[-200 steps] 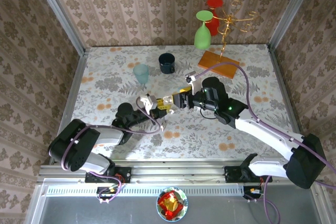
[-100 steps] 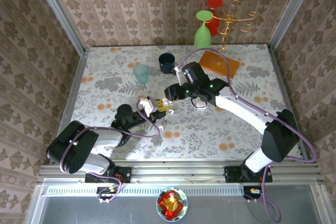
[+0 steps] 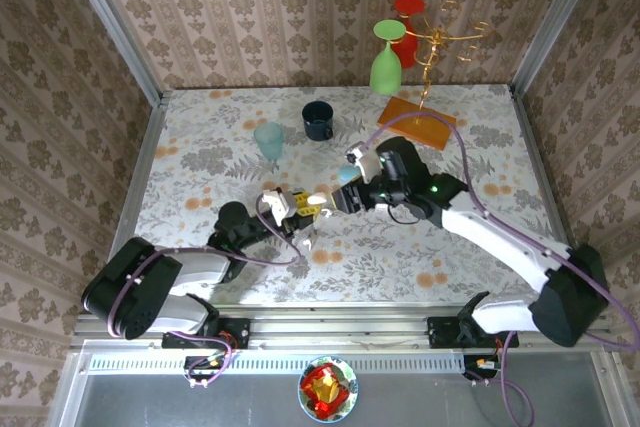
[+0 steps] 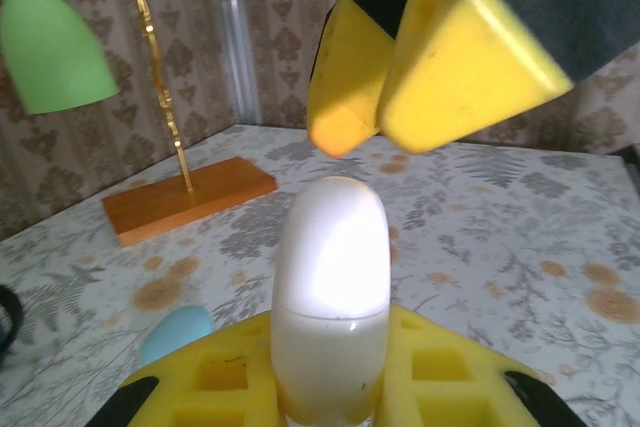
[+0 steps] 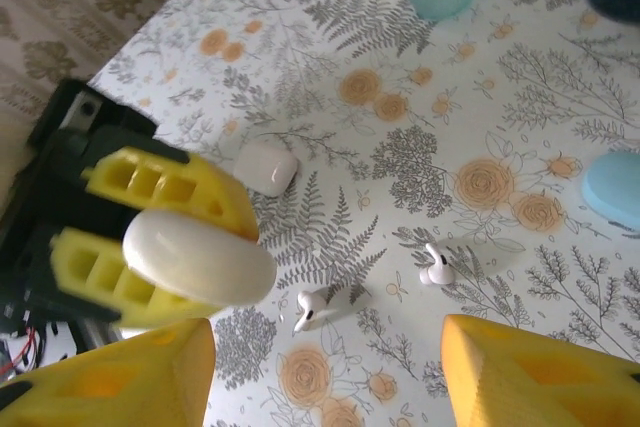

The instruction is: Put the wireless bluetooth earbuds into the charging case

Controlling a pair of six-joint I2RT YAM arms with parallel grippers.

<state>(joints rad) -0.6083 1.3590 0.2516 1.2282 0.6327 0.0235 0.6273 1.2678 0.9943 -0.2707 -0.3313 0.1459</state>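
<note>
Lowered slightly, the right gripper [image 3: 330,201] hangs spread wide beside the left gripper [image 3: 296,207], which clamps the charging case [image 5: 200,257]. Both earbuds [image 5: 436,265] lie on the table [image 5: 480,97], lower centre of the right wrist view, apparently just beneath that nearer gripper.

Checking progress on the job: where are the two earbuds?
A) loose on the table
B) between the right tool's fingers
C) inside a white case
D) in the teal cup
A: both earbuds lie loose on the table, while the left tool holds a white case.
</note>
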